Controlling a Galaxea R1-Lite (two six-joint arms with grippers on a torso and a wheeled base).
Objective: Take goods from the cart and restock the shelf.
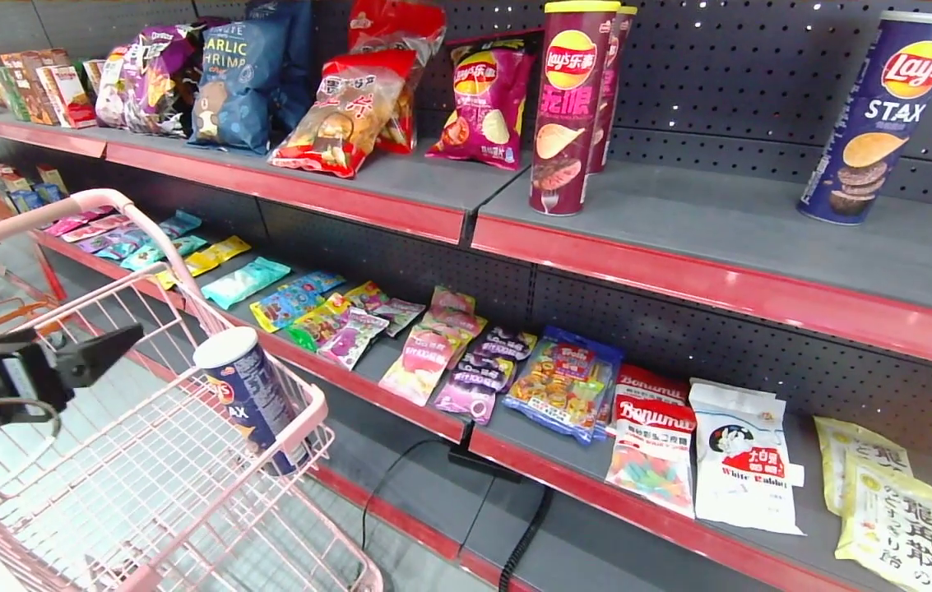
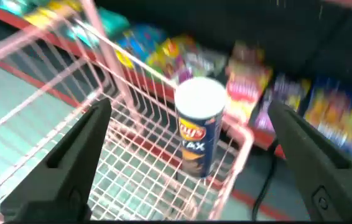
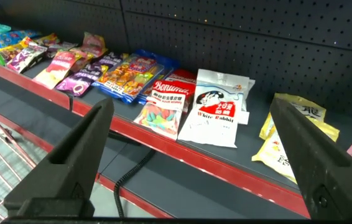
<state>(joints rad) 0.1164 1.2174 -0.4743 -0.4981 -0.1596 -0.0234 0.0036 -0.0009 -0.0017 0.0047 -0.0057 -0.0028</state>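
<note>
A blue chip can (image 1: 250,397) with a white lid stands upright in the far right corner of the pink wire cart (image 1: 145,501). My left gripper (image 1: 104,349) hovers over the cart, left of the can and apart from it. In the left wrist view the gripper (image 2: 189,111) is open, and the can (image 2: 198,127) sits beyond the gap between its fingers (image 2: 79,149). My right gripper (image 3: 193,106) is open and holds nothing, in front of the lower shelf (image 3: 163,140). A matching blue can (image 1: 885,107) stands on the upper shelf (image 1: 721,222).
Two maroon chip cans (image 1: 568,107) and several snack bags (image 1: 342,115) stand on the upper shelf, with bare grey board between the maroon and blue cans. Candy bags (image 1: 564,382) cover the lower shelf. A black cable (image 1: 523,526) hangs below it. The cart's handle (image 1: 104,201) rises at left.
</note>
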